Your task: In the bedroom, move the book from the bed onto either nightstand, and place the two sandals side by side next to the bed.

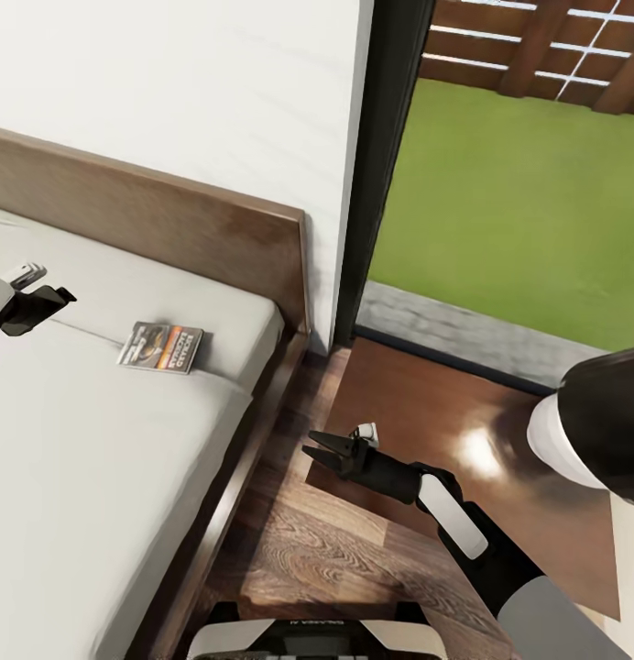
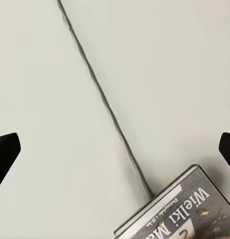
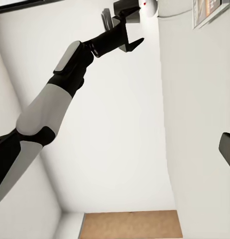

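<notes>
The book (image 1: 161,347) lies flat on the bed's grey-beige mattress (image 1: 97,458), close to the headboard (image 1: 170,215) and the bed's right edge. Its corner (image 2: 179,214) shows in the left wrist view beside a mattress seam. My left gripper (image 1: 42,298) hovers open over the mattress to the left of the book, not touching it; its fingertips (image 2: 5,154) stand far apart. My right gripper (image 1: 322,456) is open and empty, low over the front corner of the nightstand (image 1: 464,431) beside the bed. The sandals are out of view.
A white wall (image 1: 216,92) rises behind the headboard. A dark-framed window (image 1: 390,137) behind the nightstand looks onto lawn and a fence. A narrow strip of wood floor (image 1: 335,559) runs between the bed frame and the nightstand. My base (image 1: 308,640) sits at the bottom.
</notes>
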